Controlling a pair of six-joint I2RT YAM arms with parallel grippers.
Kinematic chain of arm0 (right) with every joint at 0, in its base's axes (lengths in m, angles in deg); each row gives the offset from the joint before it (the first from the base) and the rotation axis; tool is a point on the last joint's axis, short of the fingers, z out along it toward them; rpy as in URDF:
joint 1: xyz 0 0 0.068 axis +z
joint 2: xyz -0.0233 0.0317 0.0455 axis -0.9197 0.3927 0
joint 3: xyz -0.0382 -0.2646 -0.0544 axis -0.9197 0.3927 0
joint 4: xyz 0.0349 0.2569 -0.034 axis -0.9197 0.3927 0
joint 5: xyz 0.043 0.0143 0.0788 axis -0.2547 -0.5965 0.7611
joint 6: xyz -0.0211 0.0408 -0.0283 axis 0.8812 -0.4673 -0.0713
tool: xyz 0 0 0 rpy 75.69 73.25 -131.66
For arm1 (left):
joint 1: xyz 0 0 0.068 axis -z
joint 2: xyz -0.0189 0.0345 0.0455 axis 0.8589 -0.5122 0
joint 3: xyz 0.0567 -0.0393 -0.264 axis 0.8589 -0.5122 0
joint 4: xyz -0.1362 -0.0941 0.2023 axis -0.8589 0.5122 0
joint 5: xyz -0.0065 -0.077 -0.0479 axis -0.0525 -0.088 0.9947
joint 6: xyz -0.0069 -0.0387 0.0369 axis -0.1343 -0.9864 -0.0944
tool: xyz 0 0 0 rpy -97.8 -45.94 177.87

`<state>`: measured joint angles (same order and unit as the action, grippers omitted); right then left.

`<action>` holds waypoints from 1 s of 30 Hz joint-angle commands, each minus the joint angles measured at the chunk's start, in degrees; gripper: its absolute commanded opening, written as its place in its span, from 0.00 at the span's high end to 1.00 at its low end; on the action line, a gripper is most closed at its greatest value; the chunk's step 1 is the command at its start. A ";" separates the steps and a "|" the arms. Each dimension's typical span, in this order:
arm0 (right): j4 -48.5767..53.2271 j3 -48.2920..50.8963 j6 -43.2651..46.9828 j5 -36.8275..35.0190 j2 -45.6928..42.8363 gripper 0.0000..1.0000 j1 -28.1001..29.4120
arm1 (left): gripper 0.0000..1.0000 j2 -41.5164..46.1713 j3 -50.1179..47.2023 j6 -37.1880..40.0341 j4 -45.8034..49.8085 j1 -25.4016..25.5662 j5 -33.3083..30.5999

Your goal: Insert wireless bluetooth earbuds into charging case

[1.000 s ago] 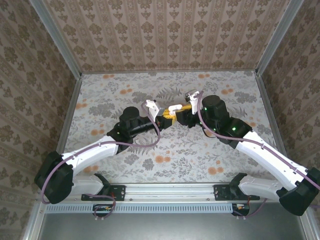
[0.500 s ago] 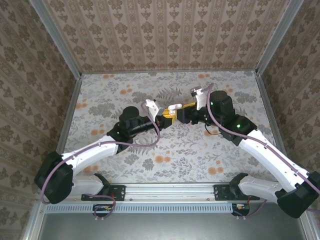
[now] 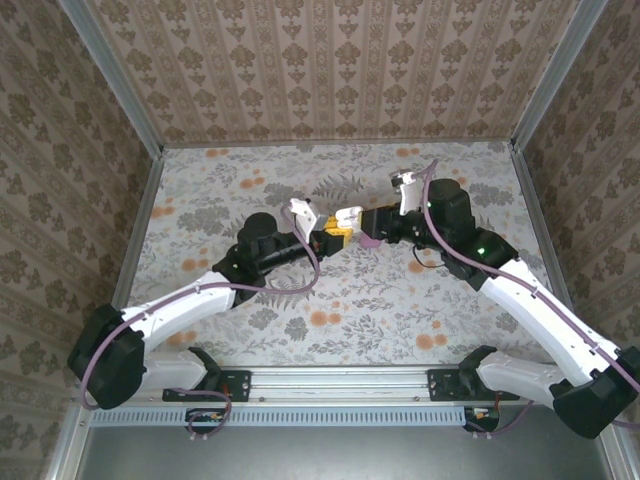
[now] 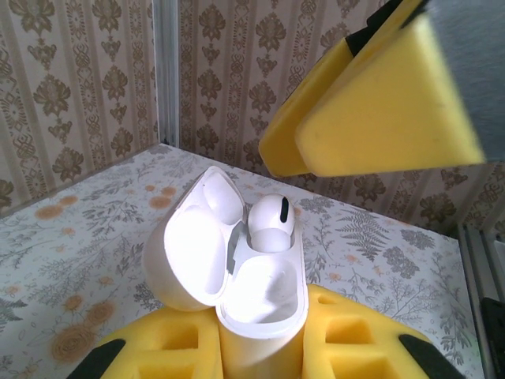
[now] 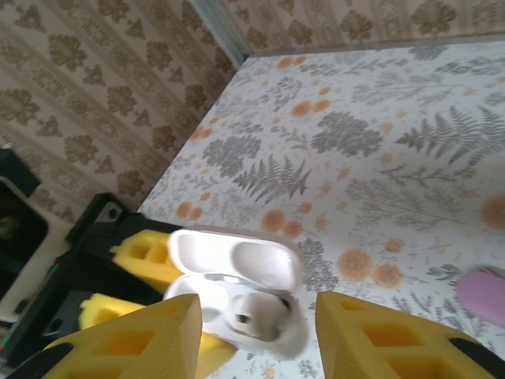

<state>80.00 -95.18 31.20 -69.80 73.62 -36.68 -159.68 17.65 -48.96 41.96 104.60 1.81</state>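
So here's where I'm at. My left fingers (image 4: 260, 351) are clamped on the base of the white charging case (image 4: 237, 276), holding it up off the worktop (image 5: 410, 118) with the lid flipped back and the mouth tipped toward the other arm. That's the whole point of the grip: one arm acts as a vise so the slots face whatever comes in.

One white earbud (image 4: 272, 223) is sitting in the far slot, with its rounded head poking up above the rim. The slot next to it looks empty from the left wrist view. I'd guess the bud is in, or very nearly, but I can't swear it's fully seated.

My right fingers (image 5: 256, 324) are hanging just over the case, spread a moderate way apart with nothing between them. From the left wrist camera, both yellow pads loom above and to the right of the earbud.

There's a pink rounded thing (image 5: 485, 296) lying on the worktop off to the side of the right arm. I can't tell exactly what it is from here.

My read is that one bud is done and the empty slot is next.
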 commanded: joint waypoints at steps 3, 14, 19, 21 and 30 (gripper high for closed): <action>4.79 1.00 -4.69 -7.95 -0.36 0.56 -4.96 | 0.84 7.30 -0.74 3.66 2.46 -1.03 -4.52; 11.32 -9.25 -1.07 3.46 28.16 0.53 -0.97 | 0.84 28.10 -2.71 10.08 18.04 -2.36 -12.38; 19.84 -23.31 3.57 1.29 44.83 0.53 5.83 | 0.84 36.46 -2.67 9.57 22.57 -2.44 -14.29; 20.28 -27.30 3.67 1.95 49.70 0.53 7.98 | 0.84 38.81 -2.19 9.63 24.81 -2.43 -14.54; 22.54 -41.89 3.24 5.10 64.78 0.53 14.60 | 0.84 44.34 -1.10 10.75 29.52 -2.47 -15.41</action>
<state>98.75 -132.55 33.87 -66.59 135.12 -23.35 -116.49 15.11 -39.89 69.48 102.52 -12.53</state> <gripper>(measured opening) 0.474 0.208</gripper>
